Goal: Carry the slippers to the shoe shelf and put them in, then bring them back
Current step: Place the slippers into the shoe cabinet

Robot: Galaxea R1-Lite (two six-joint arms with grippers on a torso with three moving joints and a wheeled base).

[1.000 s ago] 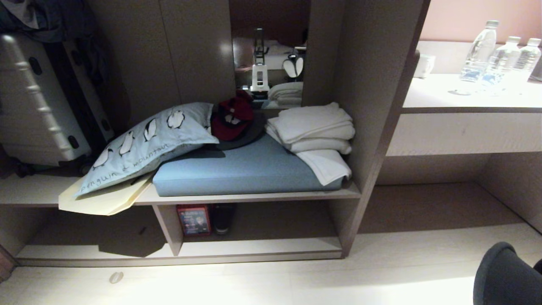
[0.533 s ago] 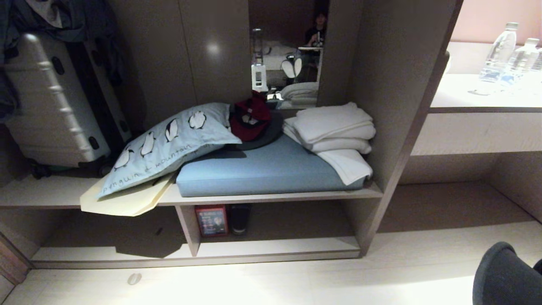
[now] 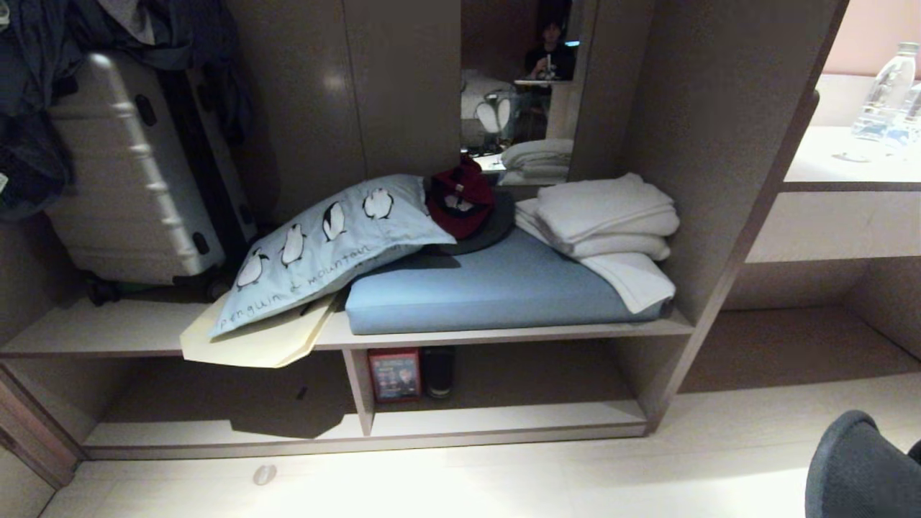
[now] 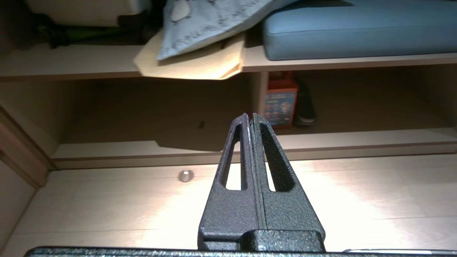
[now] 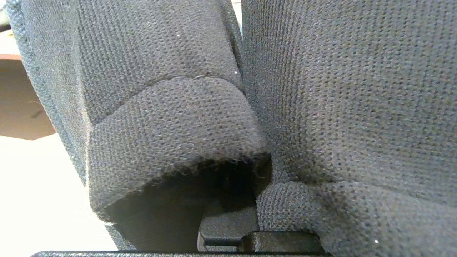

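The slippers are dark grey knit fabric and fill the right wrist view, pressed side by side. Their rounded end shows at the bottom right of the head view. My right gripper is shut on them; only its base shows, the fingers are buried in the fabric. The shoe shelf is the low pale wood compartment under the bench, with a thin upright divider. It lies ahead and left of the slippers. My left gripper is shut and empty, pointing steeply down.
A red box and a dark object stand in the shelf beside the divider. On the bench lie a penguin pillow, blue cushion and white towels. A suitcase stands left. A small round stud is on the floor.
The whole head view has slid to the right, so the camera has turned or driven left. The slippers keep their place at the bottom right corner.
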